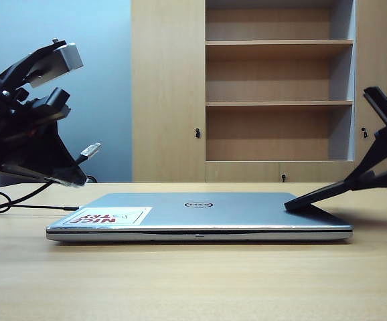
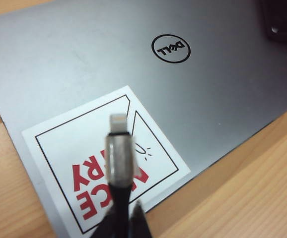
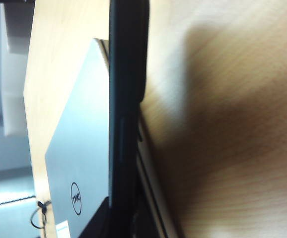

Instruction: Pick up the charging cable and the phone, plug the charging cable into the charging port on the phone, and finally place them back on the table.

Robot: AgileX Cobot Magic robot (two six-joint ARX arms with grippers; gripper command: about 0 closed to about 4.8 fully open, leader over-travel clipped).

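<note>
Left end effector (image 1: pixel 73 170), up left of the laptop (image 1: pixel 200 215), is clamped on the cable (image 2: pixel 118 163) w/ plug aimed out for mating. Right end effector (image 1: pixel 381 175) pinches the phone (image 1: pixel 317 194), one end tilted up off the lid, prob. to lift it.

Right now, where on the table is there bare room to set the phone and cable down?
The wide strip of table in front of the laptop is bare. The laptop lid is mostly clear: only the phone leans on its right end, the cable hangs at its left.
</note>
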